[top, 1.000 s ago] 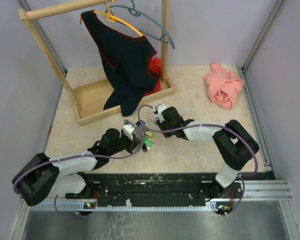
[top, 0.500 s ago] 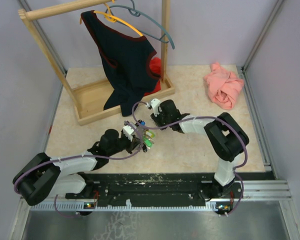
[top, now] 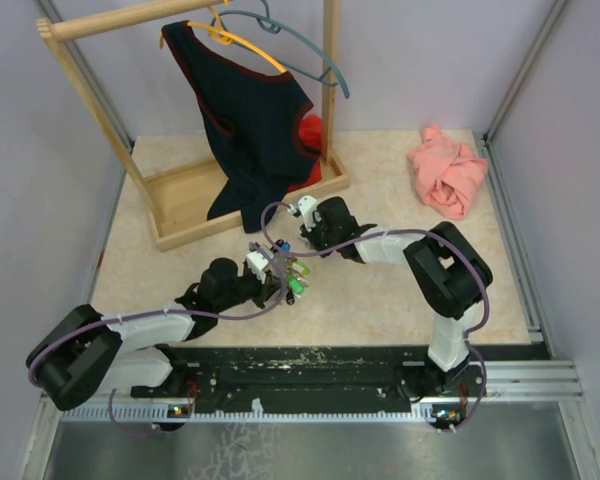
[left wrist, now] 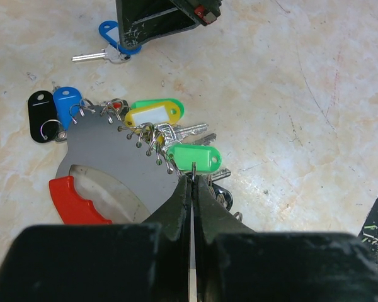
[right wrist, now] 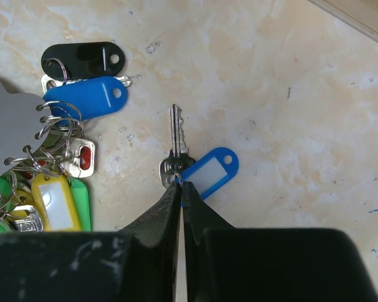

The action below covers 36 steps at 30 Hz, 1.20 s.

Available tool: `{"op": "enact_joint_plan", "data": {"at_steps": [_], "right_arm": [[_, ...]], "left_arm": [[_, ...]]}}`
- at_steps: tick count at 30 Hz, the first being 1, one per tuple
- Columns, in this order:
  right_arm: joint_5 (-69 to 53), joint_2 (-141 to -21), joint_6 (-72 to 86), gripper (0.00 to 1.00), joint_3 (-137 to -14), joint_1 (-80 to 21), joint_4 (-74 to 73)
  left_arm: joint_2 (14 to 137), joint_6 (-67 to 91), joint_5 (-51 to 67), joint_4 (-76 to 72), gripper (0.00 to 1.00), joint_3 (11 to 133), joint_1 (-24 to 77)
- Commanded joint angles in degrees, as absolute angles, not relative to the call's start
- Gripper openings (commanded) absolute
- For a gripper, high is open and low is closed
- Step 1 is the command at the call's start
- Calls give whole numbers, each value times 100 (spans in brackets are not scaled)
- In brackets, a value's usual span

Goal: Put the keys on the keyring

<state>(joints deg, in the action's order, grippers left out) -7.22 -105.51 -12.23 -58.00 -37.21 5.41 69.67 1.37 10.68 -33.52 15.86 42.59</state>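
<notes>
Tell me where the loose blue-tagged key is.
In the right wrist view, the loose blue-tagged key lies on the table at the tips of the right end effector, just right of the key bunch.

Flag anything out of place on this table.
One key with a blue tag lies alone on the tabletop, apart from the tagged bunch on the grey plate; the right gripper pinches its head.

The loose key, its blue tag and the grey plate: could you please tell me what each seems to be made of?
Key: bare metal, silvery and shiny, glinting along the cut blade. Tag: probably plastic, smooth glossy blue around a white label insert. Plate: flat matte grey, sheet metal or plastic, unclear; its red grip looks like glossy plastic.
</notes>
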Motion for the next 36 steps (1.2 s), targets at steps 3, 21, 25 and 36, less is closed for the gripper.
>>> {"op": "enact_joint_plan", "data": {"at_steps": [3,21,25,36], "right_arm": [[-659,-10251,-1178,0,-6048,-3668,271],[409,-8894,31,0,-5911,-3722,-2317],[1143,-8698,345,0,-5841,-3720,-2480],[1916,-8922,1037,0,-6123,-3725,-3010]], "left_arm": [[6927,62,1169,-3607,1,1564,4228],[6794,6,1259,-3724,1,1477,4227],[6823,-7,1306,-3752,1,1485,4228],[6888,-26,1368,-3755,1,1503,4228]]}}
